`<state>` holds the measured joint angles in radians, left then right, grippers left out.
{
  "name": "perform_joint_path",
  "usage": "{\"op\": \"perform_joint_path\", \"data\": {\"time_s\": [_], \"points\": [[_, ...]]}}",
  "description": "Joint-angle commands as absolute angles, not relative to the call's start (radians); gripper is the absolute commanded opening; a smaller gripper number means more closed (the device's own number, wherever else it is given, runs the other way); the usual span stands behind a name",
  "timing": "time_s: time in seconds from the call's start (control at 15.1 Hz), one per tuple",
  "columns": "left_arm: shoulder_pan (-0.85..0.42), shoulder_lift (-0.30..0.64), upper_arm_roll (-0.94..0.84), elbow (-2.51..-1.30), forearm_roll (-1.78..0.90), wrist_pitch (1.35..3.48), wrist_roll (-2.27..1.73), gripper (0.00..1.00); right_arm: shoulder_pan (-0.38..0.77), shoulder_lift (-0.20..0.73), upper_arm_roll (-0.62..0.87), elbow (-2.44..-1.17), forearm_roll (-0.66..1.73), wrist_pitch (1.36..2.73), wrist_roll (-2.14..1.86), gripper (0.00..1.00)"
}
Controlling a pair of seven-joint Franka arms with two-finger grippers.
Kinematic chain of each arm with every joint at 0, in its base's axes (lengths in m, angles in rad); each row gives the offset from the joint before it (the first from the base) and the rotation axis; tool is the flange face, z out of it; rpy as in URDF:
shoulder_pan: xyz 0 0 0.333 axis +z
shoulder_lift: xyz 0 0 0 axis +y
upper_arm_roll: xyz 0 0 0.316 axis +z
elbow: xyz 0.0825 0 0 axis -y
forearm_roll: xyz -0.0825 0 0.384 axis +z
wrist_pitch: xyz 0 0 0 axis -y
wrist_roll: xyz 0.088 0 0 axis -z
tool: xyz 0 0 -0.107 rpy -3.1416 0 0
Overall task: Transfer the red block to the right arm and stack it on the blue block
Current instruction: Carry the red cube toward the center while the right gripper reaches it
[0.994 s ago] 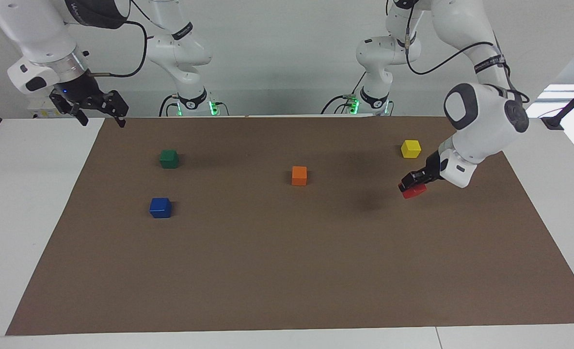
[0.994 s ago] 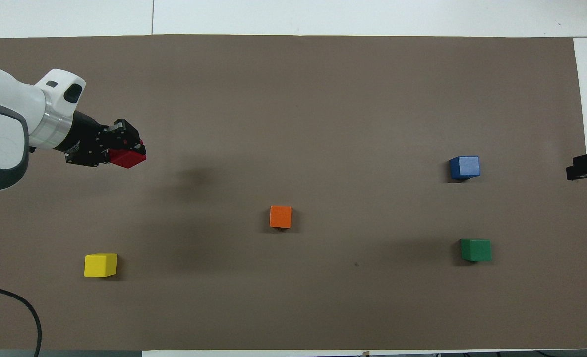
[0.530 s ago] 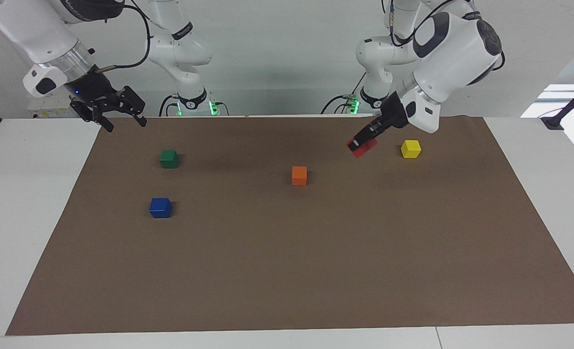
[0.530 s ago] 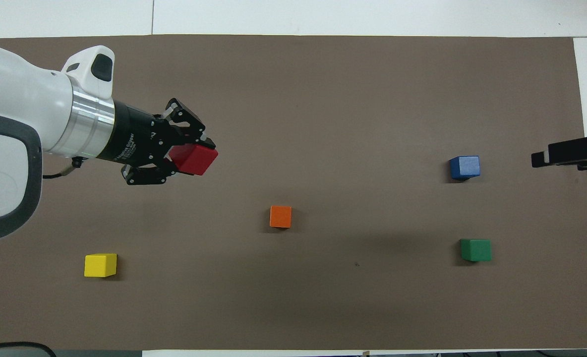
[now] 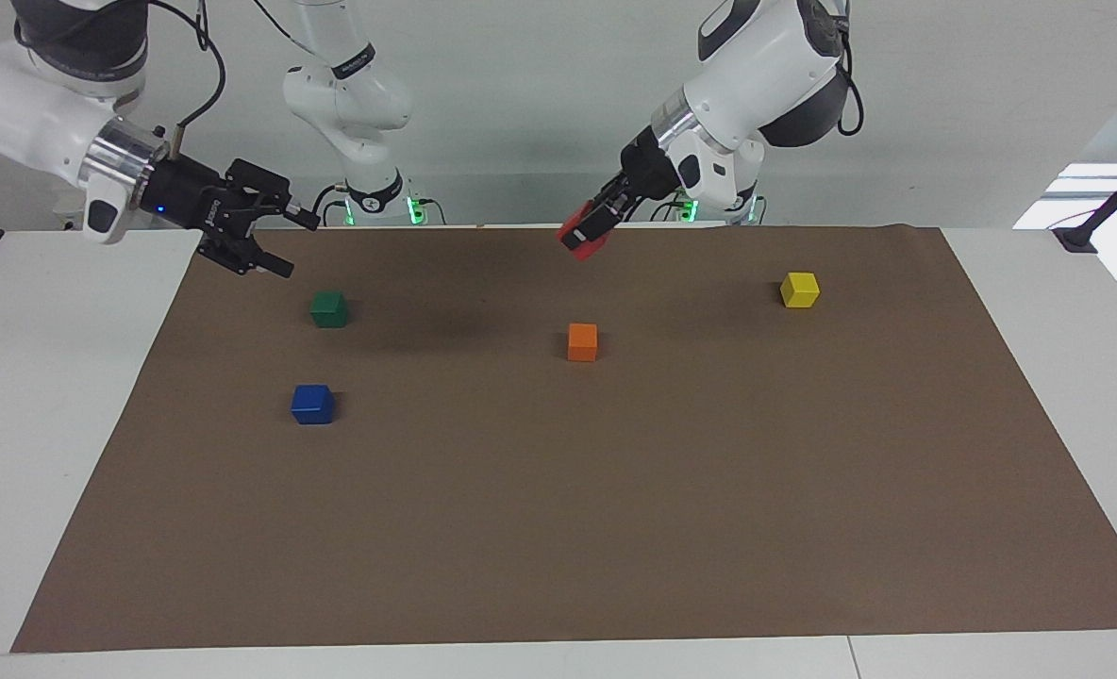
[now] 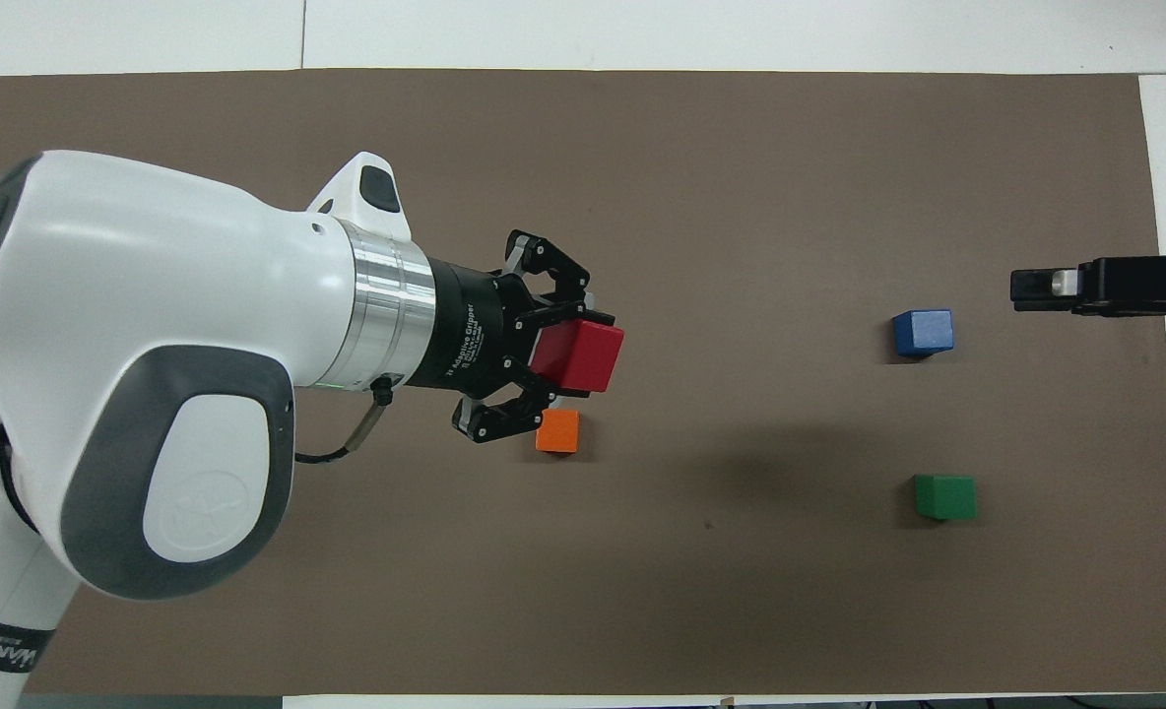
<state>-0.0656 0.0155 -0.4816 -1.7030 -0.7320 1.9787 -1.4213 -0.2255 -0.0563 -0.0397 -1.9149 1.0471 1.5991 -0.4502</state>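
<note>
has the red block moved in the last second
Yes. Held in the left gripper, the red block has risen and travelled from beside the yellow block toward the right arm's end; it now hangs above the orange block.

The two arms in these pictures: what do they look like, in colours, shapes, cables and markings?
Both arms have rounded white shells with dark grey panels, a silver ring at the wrist and thin black cables. The left gripper is black, with linked fingers and white lettering on its body; a round logo sits on the white panel inside the arm's grey one. The right gripper is black too, with a small blue light at its wrist.
</note>
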Motion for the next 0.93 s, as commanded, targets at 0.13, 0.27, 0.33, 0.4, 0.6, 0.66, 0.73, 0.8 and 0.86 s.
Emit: {"op": "perform_joint_path", "data": {"time_s": [0.13,0.27,0.33,0.4,0.6,0.66,0.73,0.8,0.86], "points": [[-0.093,-0.061,-0.469,-1.862,-1.050,2.204,-1.442,0.00,-0.238,0.018,-0.032,-2.054,1.311,1.521,-0.665,1.00],[-0.147,-0.084,-0.471,-1.952,-1.234,2.400,-1.443,0.00,-0.232,0.032,-0.031,-2.120,1.412,1.476,-0.770,1.00],[-0.190,-0.081,-0.469,-1.971,-1.280,2.463,-1.443,0.00,-0.232,0.046,-0.032,-2.134,1.455,1.421,-0.793,1.00],[-0.213,-0.074,-0.469,-1.973,-1.285,2.494,-1.445,0.00,-0.235,0.078,-0.032,-2.140,1.491,1.352,-0.819,1.00],[-0.221,-0.057,-0.472,-1.971,-1.334,2.517,-1.443,0.00,-0.241,0.187,-0.032,-2.149,1.561,1.191,-0.902,1.00],[-0.242,-0.057,-0.472,-1.971,-1.338,2.519,-1.442,0.00,-0.235,0.213,-0.031,-2.149,1.572,1.158,-0.919,1.00],[-0.271,-0.057,-0.471,-1.971,-1.338,2.534,-1.440,0.00,-0.229,0.230,-0.031,-2.151,1.589,1.135,-0.942,1.00],[-0.297,-0.054,-0.472,-1.971,-1.338,2.577,-1.440,0.00,-0.219,0.238,-0.031,-2.154,1.595,1.129,-0.957,1.00],[-0.337,-0.052,-0.471,-1.971,-1.338,2.632,-1.442,0.00,-0.209,0.241,-0.031,-2.155,1.597,1.127,-0.966,1.00]]}}
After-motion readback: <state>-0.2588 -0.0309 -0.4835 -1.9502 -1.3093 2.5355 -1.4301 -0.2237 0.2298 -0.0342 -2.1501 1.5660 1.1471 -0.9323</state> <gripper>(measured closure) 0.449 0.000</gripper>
